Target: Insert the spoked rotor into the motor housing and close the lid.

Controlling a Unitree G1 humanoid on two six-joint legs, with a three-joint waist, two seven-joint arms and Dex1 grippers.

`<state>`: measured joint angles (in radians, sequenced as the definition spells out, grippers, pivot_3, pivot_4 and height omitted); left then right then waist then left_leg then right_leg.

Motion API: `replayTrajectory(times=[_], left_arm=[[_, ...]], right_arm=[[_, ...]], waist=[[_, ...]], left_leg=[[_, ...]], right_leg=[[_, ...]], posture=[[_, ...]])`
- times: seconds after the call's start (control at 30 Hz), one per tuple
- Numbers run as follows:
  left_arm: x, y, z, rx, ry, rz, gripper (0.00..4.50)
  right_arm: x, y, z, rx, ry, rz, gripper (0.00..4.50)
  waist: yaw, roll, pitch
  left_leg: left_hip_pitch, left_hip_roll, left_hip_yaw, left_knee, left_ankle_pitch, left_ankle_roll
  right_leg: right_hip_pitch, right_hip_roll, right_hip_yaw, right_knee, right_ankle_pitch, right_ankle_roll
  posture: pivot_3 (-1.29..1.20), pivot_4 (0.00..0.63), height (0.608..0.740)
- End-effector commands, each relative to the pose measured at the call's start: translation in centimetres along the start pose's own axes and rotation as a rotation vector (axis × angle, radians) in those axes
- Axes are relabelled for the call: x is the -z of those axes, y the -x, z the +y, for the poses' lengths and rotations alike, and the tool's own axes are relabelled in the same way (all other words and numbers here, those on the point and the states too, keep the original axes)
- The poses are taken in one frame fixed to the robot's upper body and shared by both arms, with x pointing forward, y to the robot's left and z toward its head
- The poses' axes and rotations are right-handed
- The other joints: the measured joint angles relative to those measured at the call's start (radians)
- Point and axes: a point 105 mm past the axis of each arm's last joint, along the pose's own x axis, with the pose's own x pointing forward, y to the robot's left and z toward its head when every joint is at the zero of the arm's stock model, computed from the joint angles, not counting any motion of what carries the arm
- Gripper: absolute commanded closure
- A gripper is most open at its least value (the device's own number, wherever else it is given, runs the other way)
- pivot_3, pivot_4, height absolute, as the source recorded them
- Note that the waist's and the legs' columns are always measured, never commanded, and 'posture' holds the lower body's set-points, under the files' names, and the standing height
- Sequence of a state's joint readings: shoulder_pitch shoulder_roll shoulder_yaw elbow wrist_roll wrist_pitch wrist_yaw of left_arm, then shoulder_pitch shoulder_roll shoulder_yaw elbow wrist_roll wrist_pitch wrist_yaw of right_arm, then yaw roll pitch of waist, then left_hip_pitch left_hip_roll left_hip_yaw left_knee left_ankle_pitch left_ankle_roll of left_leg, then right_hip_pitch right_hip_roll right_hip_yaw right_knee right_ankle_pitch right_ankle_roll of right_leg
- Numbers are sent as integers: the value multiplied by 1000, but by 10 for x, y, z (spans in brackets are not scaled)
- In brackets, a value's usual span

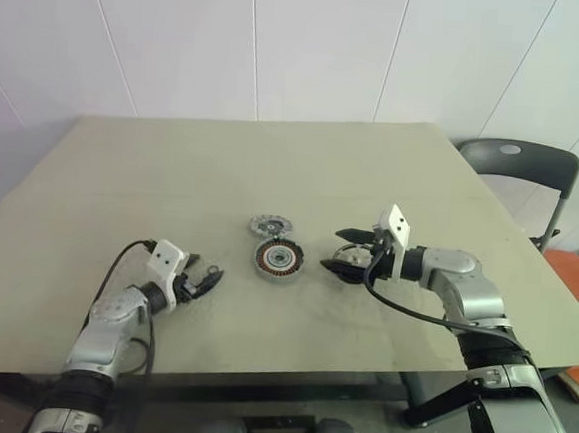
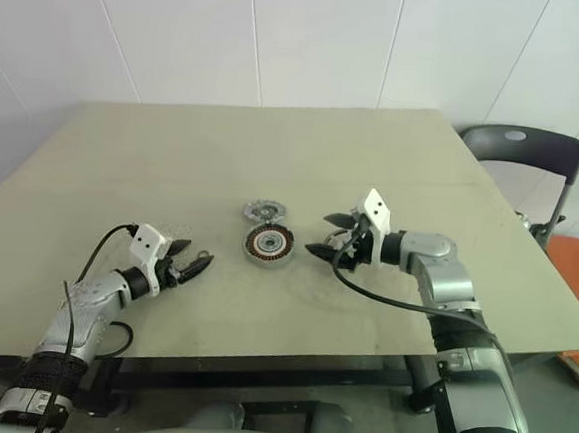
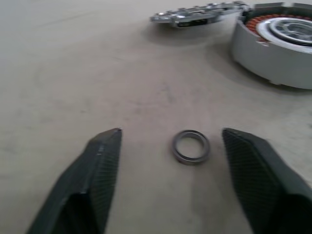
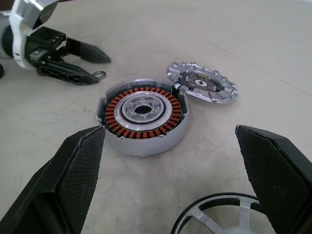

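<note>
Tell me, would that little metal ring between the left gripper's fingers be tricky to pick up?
Probably. The small metal ring lies flat on the table, so the open left gripper has little edge to catch. It looks smooth and shiny, so it may slip or skid when nudged. Being round, it could roll if tipped on edge. It seems stiff and light.

motor housing (image 1: 277, 261) mid-table, lid (image 1: 268, 226) touching, perhaps

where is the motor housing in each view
Left eye: housing mid-table, between the grippers.
Right eye: mid-table, just below the lid.
Left wrist: beside the lid.
Right wrist: centre, windings showing.
Shared landmark: the lid, touching or almost touching the housing.
</note>
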<state>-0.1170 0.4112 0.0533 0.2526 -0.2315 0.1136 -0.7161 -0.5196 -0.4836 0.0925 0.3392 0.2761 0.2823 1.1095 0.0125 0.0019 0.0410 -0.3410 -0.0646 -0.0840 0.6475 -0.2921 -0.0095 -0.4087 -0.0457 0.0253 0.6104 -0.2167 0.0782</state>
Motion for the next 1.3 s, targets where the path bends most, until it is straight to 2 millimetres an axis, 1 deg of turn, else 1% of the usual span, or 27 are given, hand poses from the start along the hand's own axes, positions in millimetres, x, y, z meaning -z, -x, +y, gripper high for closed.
replayTrajectory(times=[0.03, 0.1, 0.23, 0.27, 0.47, 0.6, 0.7, 0.77, 0.87, 0.93, 1.0, 1.07, 1.17, 1.3], left_arm=[[-11, 1, -10, 68, -13, -27, 2325], [-10, 2, -12, 81, -7, -25, 2990], [-11, 3, -13, 86, 2, -29, 4424], [-11, 3, -12, 82, 1, -29, 4489], [-16, -1, -6, 28, -22, -42, 4489], [-22, -1, -10, 63, -11, -74, 4489], [-23, 0, -13, 82, -6, -78, 3942], [-23, 1, -16, 105, 1, -81, 3339], [-23, 1, -20, 128, 14, -85, 2277], [-23, 0, -19, 112, 7, -81, 1599], [-18, -3, -13, 73, -33, -35, 925], [-12, -5, -12, 65, -65, 17, 254], [-10, -8, -14, 78, -94, 49, 254], [-19, -11, -10, 55, -106, 35, 254]], right_arm=[[-14, -2, -3, 8, 51, -31, 0], [-14, -2, -3, 10, 53, -33, 0], [-15, -2, -3, 13, 54, -34, 0], [-15, -3, -3, 13, 54, -35, 0], [-15, -4, -4, 17, 54, -36, 0], [-15, -4, -4, 16, 48, -38, 0], [-14, -5, -4, 18, 46, -38, 0], [-14, -6, -4, 18, 44, -38, 0], [-13, -7, -4, 19, 42, -37, 0], [-13, -7, -4, 20, 43, -37, 0], [-13, -7, -4, 22, 44, -37, 0], [-14, -7, -5, 23, 45, -38, 0], [-14, -6, -5, 24, 47, -39, 0], [-15, -7, -4, 24, 47, -42, 0]], waist=[[0, 0, 0], [0, 0, 0], [0, 0, 0], [0, 0, 0], [0, 0, 0], [0, 0, 0], [0, 0, 1], [0, 0, 1], [0, 0, 1], [0, 0, 1], [0, 0, 1], [0, 0, 1], [1, 0, 1], [1, 0, 1]], left_leg=[[0, 0, 0, 0, 0, 0], [0, 0, 0, 0, 0, 0], [0, 0, 0, 0, 0, 0], [0, 0, 0, 0, 0, 0], [0, 0, 0, 0, 0, 0], [0, 0, 0, 0, 0, 0], [0, 0, 0, 0, 0, 0], [0, 0, 0, 0, 0, 0], [0, 0, 0, 0, 0, 0], [0, 0, 0, 0, 0, 0], [0, 0, 0, 0, 0, 0], [0, 0, 0, 0, 0, 0], [0, 0, 0, 0, 0, 0], [0, 0, 0, 1, 0, 0]], right_leg=[[0, 0, 0, 0, 0, 1], [0, 0, 0, 0, -2, 3], [0, 0, 0, 0, -2, 3], [0, 0, 0, 0, -2, 3], [0, 0, 0, 0, -2, 3], [0, 0, 0, 0, -2, 3], [0, 0, 0, 0, -2, 3], [0, 0, 0, 0, -2, 3], [0, 0, 0, 0, -2, 3], [0, 0, 0, 0, -2, 3], [0, 0, 0, 0, -2, 3], [0, 0, 0, 0, -2, 3], [0, 0, 0, 0, -2, 3], [1, 0, 0, 0, -2, 3]], posture=[[0, 0, 740], [0, 0, 740], [0, 0, 740], [0, 0, 740], [0, 0, 740], [0, 0, 740], [0, 0, 740], [0, 0, 740], [0, 0, 740], [0, 0, 740], [0, 0, 740], [0, 0, 740], [0, 0, 740], [0, 0, 740]])
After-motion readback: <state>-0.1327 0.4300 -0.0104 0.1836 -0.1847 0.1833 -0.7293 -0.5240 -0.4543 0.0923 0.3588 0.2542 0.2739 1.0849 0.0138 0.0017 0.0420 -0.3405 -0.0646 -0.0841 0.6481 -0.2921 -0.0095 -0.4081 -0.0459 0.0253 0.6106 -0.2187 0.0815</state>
